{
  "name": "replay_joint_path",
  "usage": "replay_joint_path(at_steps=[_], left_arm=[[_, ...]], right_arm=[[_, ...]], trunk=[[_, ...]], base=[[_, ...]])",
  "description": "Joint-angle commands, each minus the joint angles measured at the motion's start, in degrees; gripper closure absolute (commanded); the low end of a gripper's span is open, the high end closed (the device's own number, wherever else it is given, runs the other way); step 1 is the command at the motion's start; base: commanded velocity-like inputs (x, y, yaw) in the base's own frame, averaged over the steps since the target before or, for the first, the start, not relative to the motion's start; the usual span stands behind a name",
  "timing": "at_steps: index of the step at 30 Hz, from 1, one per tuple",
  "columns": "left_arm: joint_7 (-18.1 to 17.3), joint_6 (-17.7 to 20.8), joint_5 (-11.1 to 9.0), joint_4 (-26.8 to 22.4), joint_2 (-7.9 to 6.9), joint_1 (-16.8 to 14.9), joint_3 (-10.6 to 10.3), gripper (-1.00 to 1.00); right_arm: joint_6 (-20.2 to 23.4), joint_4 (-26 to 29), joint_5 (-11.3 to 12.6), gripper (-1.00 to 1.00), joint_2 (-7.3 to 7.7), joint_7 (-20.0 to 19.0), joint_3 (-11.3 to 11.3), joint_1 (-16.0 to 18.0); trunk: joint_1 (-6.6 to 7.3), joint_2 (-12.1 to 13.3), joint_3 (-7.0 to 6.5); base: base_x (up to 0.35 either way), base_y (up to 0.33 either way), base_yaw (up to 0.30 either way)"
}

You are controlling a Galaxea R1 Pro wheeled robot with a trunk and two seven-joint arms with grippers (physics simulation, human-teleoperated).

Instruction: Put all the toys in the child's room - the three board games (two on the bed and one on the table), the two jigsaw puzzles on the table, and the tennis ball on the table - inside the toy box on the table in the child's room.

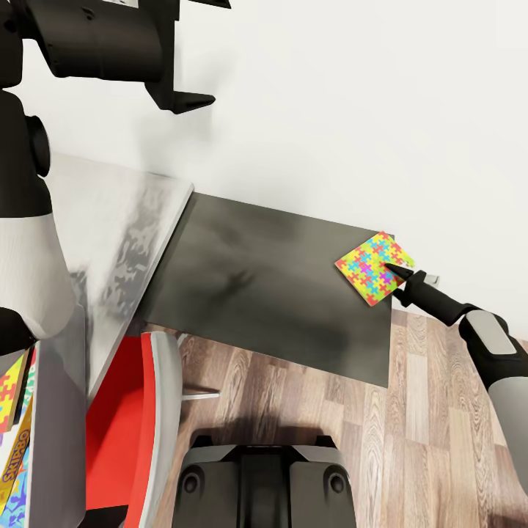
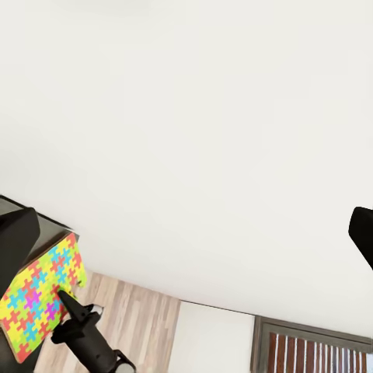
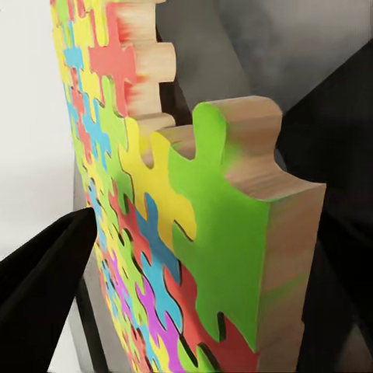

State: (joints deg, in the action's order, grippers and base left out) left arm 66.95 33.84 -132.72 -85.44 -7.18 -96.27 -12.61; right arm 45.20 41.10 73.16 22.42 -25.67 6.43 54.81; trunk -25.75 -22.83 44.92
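Observation:
A jigsaw puzzle (image 1: pixel 372 267), a thin square of many-coloured interlocking pieces, is at the far right corner of the low dark grey cabinet (image 1: pixel 271 286). My right gripper (image 1: pixel 396 273) is open around its edge; in the right wrist view the puzzle (image 3: pixel 155 217) stands on edge between a black finger (image 3: pixel 39 295) and the other jaw. The left wrist view shows the same puzzle (image 2: pixel 43 294). My left gripper (image 1: pixel 213 51) hangs open and empty high by the wall. The toy box (image 1: pixel 59 425) at the lower left holds a Skip-Bo board game (image 1: pixel 15 466) and another puzzle (image 1: pixel 9 389). The table (image 1: pixel 117 220) lies at the left.
A red chair (image 1: pixel 121 425) stands between the table and my base. Wood-plank floor (image 1: pixel 411 425) runs in front of the cabinet. A white wall (image 1: pixel 352 110) backs the table and the cabinet.

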Motion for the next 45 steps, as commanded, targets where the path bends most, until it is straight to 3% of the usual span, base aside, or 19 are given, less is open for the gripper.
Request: replay_joint_path(at_steps=[1, 20, 45], left_arm=[[0.28, 0.34, -0.17, 0.01, -0.03, -0.06, -0.02, -1.00], [0.28, 0.34, -0.03, 0.01, -0.03, 0.10, -0.05, -1.00], [0.28, 0.35, 0.01, 0.01, -0.03, 0.40, -0.05, -1.00]], right_arm=[[0.33, 0.06, -0.14, 1.00, 0.03, -0.01, 0.17, 0.04], [0.49, 10.60, -0.11, 1.00, 0.24, 1.85, 0.46, -3.45], [0.92, 11.91, 0.10, 1.00, 1.48, 2.55, 0.89, -4.07]], trunk=[[-0.03, -0.09, 0.07], [-0.03, -0.09, 0.07], [-0.03, -0.09, 0.07]], base=[[0.000, 0.000, 0.000], [0.000, 0.000, 0.000], [0.000, 0.000, 0.000]])
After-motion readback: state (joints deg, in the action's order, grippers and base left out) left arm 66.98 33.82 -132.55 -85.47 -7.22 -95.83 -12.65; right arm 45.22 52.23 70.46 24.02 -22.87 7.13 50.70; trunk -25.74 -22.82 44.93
